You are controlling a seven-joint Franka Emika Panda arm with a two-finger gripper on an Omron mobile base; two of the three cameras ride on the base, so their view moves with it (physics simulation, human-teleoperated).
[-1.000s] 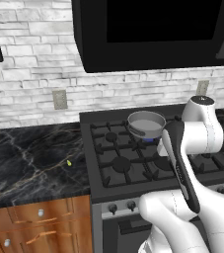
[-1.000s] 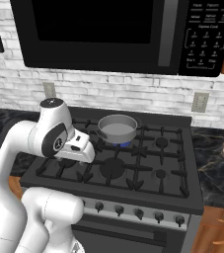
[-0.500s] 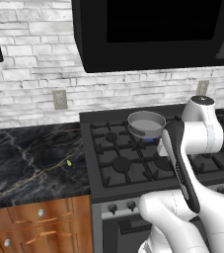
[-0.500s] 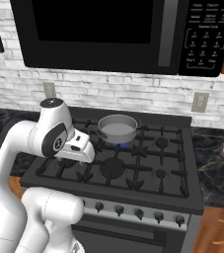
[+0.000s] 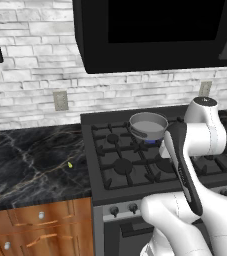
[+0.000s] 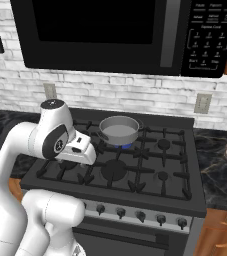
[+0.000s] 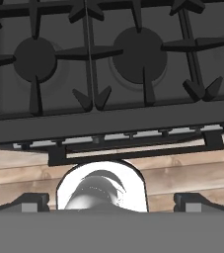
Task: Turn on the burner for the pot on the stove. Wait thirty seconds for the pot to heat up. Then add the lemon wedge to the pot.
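Lemon wedge (image 5: 70, 164) lies alone on the dark marbled bench (image 5: 25, 165) to the left of the stove (image 5: 135, 165), well apart from everything else, so the last step of the task is plainly not done. Moving right, the grey pot (image 5: 148, 125) sits on a rear grate of the stove, and a small blue glow shows at the burner (image 5: 149, 142) beneath it, which I read as the first step being complete. From the other side the pot (image 6: 119, 129) and its lit burner (image 6: 121, 146) look the same, and the pot's pale inside holds nothing. Over the front of the stove (image 7: 111, 69) the pincer (image 7: 111, 203) hangs with its tips spread wide and nothing between them, looking down on unlit burners and the front edge. My judgement is that the heating wait is under way or just over; what remains is going left to the bench, picking up the wedge and dropping it into the pot.
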